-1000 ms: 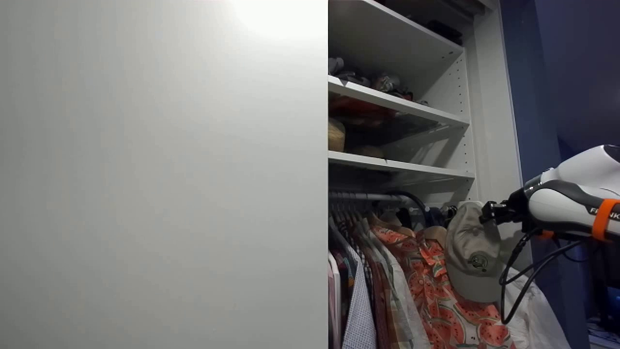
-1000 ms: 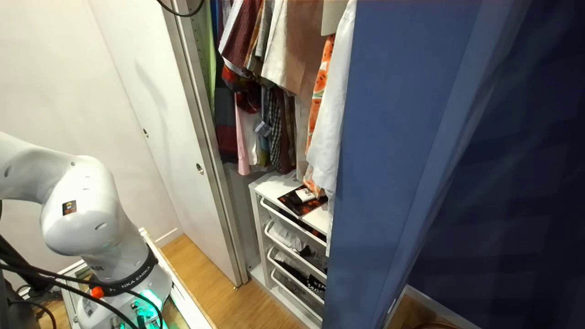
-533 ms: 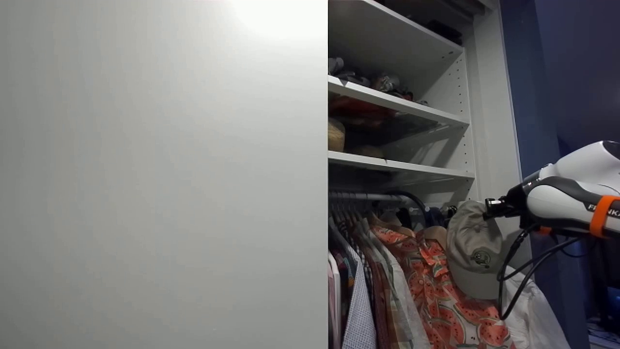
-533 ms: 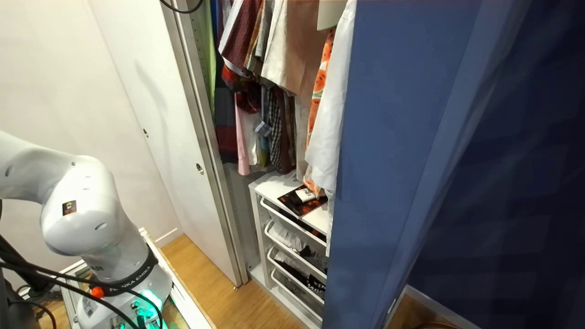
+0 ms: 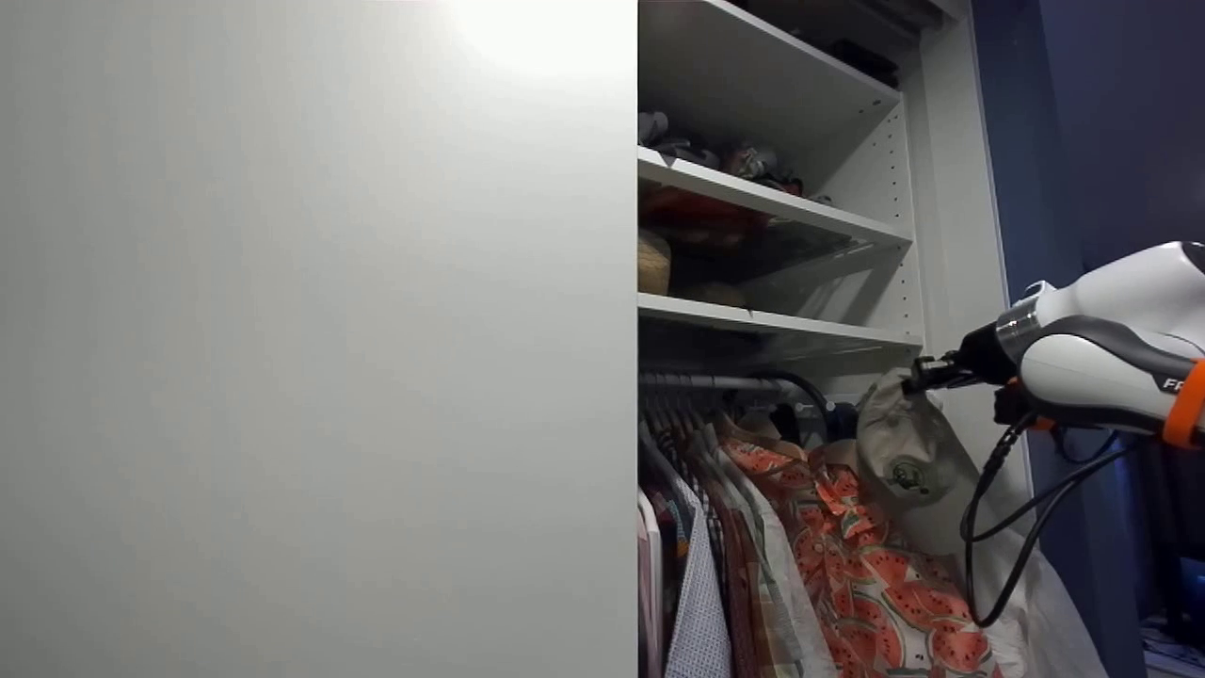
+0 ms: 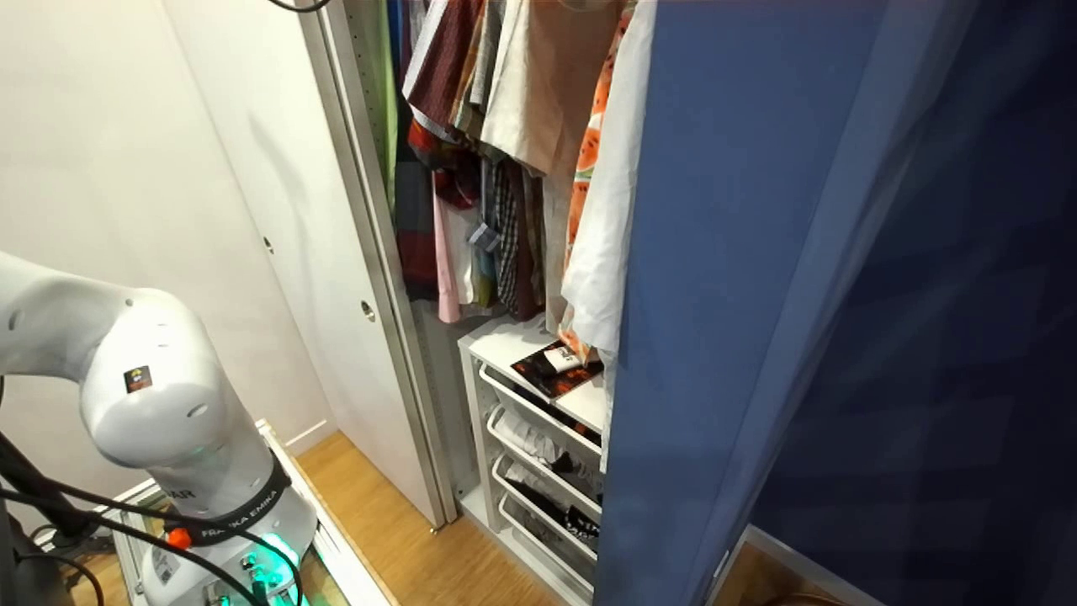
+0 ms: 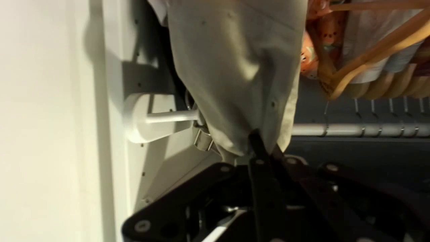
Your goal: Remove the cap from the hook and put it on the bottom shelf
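Note:
The khaki-tan cap (image 5: 908, 457) hangs from my gripper (image 5: 915, 384) in an exterior view, in front of the watermelon-print shirts, with its round green emblem facing out. Its lower part and brim are blurred. In the wrist view my gripper (image 7: 267, 144) is shut on the cap's crown fabric (image 7: 231, 74), which is pinched between the fingertips. A white hook (image 7: 173, 116) on the closet side wall reaches to the cap's edge. The cap's strap buckle (image 7: 203, 139) is right by the hook's end; I cannot tell if the strap is still around it.
White shelves with things on them are above; the lowest of these (image 5: 828, 331) is just over the clothes rail (image 7: 346, 129). Watermelon-print shirts (image 5: 875, 603) hang close by. A white drawer unit (image 6: 492, 338) stands below, a magazine (image 6: 547, 374) on top. A blue door (image 6: 715, 252) stands beside.
My gripper has moved up and to the left in an exterior view, pulling the cap with it. The cap has risen and tilted, and its brim has swung and blurred.

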{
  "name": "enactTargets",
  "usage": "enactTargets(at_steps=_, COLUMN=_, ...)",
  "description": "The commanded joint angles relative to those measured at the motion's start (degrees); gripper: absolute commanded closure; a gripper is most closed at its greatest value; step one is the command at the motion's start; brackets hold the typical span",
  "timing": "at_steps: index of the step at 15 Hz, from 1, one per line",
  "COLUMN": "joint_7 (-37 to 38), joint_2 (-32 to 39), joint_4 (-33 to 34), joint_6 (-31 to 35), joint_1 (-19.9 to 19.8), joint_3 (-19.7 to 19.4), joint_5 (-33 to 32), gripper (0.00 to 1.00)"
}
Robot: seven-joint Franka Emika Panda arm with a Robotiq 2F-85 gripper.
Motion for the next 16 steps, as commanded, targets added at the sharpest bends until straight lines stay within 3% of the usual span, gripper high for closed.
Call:
enactTargets(at_steps=1, joint_7=-3.85, joint_2=-2.04, joint_4=-2.48, joint_6=-1.49, joint_1=2.92, joint_3=1.03, joint_5=0.6, gripper=0.99)
enactTargets(at_steps=5, joint_7=-5.01, joint_2=-3.19, joint_4=-5.62, joint_6=-3.95, joint_1=3.85, joint_3=1.1, joint_5=0.49, gripper=0.99)
enactTargets(at_steps=10, joint_7=-4.93, joint_2=-6.81, joint_4=-14.07, joint_6=-12.31, joint_1=-0.25, joint_3=1.54, joint_5=-2.99, gripper=0.99)
enactTargets(at_steps=13, joint_7=-6.88, joint_2=-8.56, joint_4=-21.67, joint_6=-18.81, joint_1=1.13, joint_3=-0.34, joint_5=-0.85, gripper=0.99)
enactTargets(at_steps=16, joint_7=-10.01, joint_2=-6.63, joint_4=-28.84, joint_6=-18.77, joint_1=3.51, joint_3=-3.75, joint_5=2.22, gripper=0.99)
